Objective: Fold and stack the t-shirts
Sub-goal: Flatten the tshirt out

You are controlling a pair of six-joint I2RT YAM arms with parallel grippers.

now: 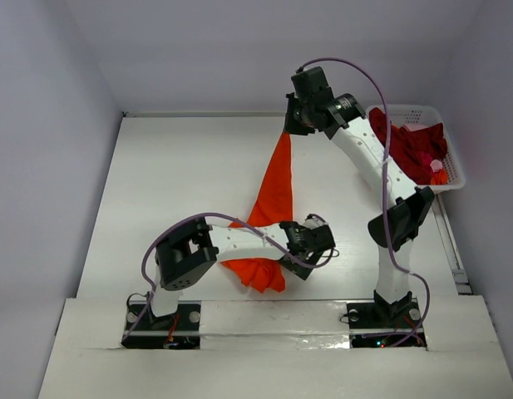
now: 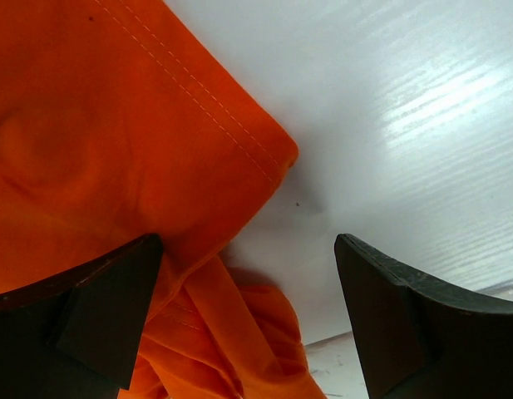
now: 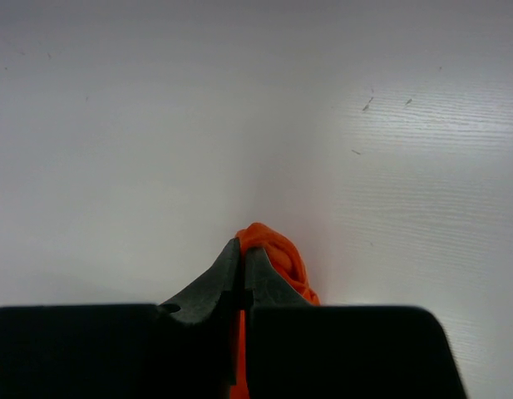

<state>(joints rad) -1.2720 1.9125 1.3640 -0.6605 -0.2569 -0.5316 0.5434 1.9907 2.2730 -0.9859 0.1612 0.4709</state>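
Observation:
The bright orange t-shirt hangs stretched from my right gripper at the back of the table down to a bunched heap near the front. My right gripper is shut on a bunch of the orange shirt. My left gripper is low over the table by the shirt's lower end. Its jaws are open, with a hemmed corner of the orange cloth between and beside its fingers. The dark red t-shirt lies crumpled in the basket.
A white plastic lattice basket stands at the table's back right, beside my right arm. A bit of orange and pink cloth shows in it. White walls enclose the table at left, back and right.

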